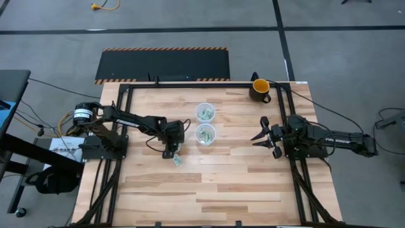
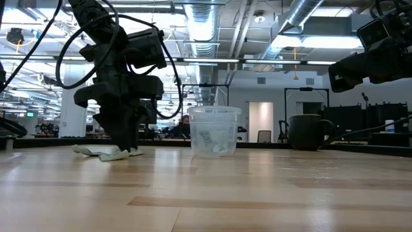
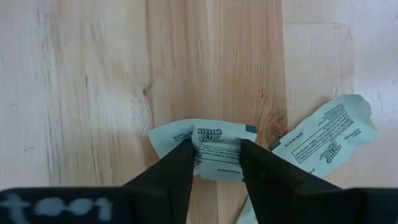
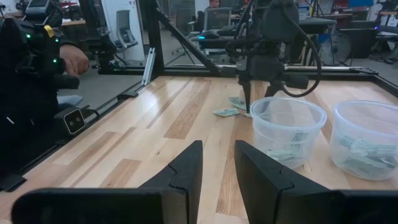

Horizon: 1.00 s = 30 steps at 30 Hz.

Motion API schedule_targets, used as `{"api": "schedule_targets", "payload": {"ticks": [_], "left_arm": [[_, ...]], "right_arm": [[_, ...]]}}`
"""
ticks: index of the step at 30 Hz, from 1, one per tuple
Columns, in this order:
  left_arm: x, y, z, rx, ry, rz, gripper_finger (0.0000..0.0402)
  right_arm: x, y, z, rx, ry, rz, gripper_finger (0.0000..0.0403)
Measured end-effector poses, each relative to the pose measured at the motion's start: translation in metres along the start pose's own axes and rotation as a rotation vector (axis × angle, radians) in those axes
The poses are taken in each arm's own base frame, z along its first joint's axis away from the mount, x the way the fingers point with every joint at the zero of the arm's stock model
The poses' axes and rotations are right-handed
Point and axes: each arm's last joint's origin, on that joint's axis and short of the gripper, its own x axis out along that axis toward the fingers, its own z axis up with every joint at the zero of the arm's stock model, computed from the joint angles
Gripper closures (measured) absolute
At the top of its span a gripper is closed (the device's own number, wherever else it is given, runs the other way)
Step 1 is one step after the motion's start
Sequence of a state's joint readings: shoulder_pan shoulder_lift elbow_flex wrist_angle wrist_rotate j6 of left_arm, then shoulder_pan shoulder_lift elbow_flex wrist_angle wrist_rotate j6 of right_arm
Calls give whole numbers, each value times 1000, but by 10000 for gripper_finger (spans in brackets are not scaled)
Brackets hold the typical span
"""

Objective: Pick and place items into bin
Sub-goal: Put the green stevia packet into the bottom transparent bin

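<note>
High view: wooden table [image 1: 209, 190]; left gripper [image 1: 172, 152] lowered over green-and-white packets [image 1: 178, 160] lying left of two clear plastic cups [image 1: 205, 123], each with packets inside; dark mug [image 1: 259, 88] with yellow interior at the far right corner; right gripper [image 1: 262, 134] hovering above the right side, well apart from the cups. Low view: left gripper [image 2: 125, 151] tips down at the tabletop on the packets [image 2: 106, 153]; one cup [image 2: 214, 131] in centre, mug [image 2: 308, 132] beyond. Left wrist view: fingers [image 3: 171, 174] astride one flat packet [image 3: 214, 148], jaws partly apart, its ends showing past both, packet flat on the wood; second packet [image 3: 329, 137] just beside. Right wrist view: right gripper [image 4: 217, 168] jaws narrowly apart, nothing between; both cups [image 4: 289, 130] ahead; a person's hand [image 4: 74, 61] beyond the table edge.
</note>
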State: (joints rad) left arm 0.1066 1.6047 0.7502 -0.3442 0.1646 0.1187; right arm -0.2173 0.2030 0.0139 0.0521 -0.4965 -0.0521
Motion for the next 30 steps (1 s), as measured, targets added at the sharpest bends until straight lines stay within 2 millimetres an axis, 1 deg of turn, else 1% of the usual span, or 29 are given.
{"api": "schedule_targets", "payload": {"ticks": [6, 12, 18, 21, 25, 30], "left_arm": [[0, 0, 1, 13, -9, -2, 314], [0, 0, 3, 30, -28, 3, 339], [-5, 1, 11, 45, -42, 11, 364], [-13, 0, 14, 53, -58, 28, 378], [-31, -2, 18, 45, -90, 80, 391], [-53, -9, 24, 53, -141, 177, 391]], "right_arm": [[0, 0, 0, 0, 0, 0, 316], [0, 0, 0, 0, 0, 0, 316], [0, 0, 0, 0, 0, 0, 316], [0, 0, 0, 0, 0, 0, 316], [0, 0, 0, 0, 0, 0, 316], [0, 0, 0, 0, 0, 0, 316]]}}
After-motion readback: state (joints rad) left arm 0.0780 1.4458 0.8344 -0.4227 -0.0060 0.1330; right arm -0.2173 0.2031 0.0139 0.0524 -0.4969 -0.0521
